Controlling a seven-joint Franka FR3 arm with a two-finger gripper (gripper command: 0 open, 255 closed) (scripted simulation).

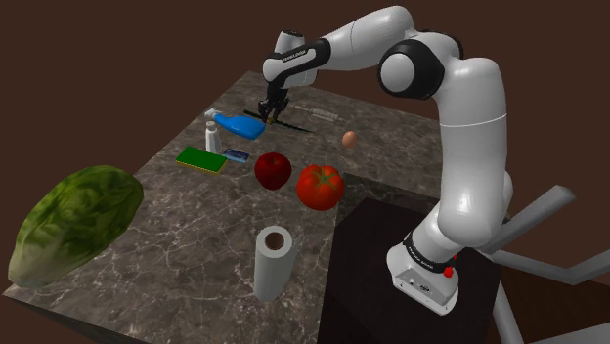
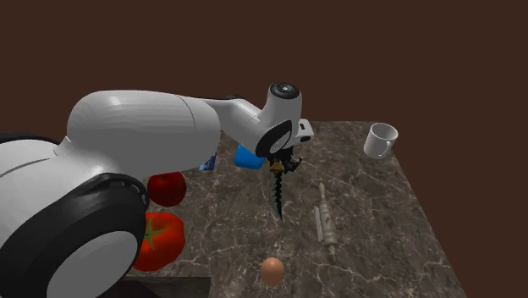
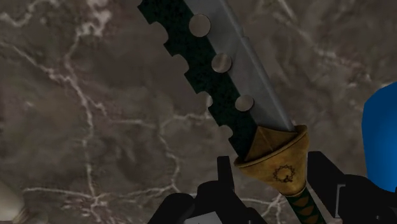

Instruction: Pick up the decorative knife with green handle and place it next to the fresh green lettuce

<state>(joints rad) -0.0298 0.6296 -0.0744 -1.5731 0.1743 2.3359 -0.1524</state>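
Closest to the hand, the wrist view shows the knife [image 3: 222,70] with its green-wrapped handle low in the frame between the black fingers. Its gold guard sits just above them, and the notched blade runs away toward the upper left. The gripper [image 3: 272,172] stands apart astride the handle. Bare marble shows between the handle and one finger [image 3: 222,181], so nothing is clamped.

In the second exterior view the knife's long axis is nearly upright in the frame, with the handle under the gripper [image 2: 282,162] at centre and the tip toward the bottom edge. In the shoulder view the blade points right from the gripper [image 1: 274,107] in the upper middle.

Counting near to far in the shoulder view:
- one paper roll [image 1: 274,262], bottom centre
- one lettuce [image 1: 73,225], lower left at the table's [image 1: 196,225] near corner
- one tomato [image 1: 321,186]
- one apple [image 1: 273,170]
- one flat green pad [image 1: 202,159]
- one white bottle [image 1: 211,133]
- two blue objects, a large bottle and a small packet
- one egg [image 1: 349,139]

The second exterior view adds one rolling pin [image 2: 326,216] right of the blade and one mug [image 2: 381,140] at the upper right corner of the top.

Open marble lies between the lettuce, the pad and the roll. The knife lies toward the far edge.
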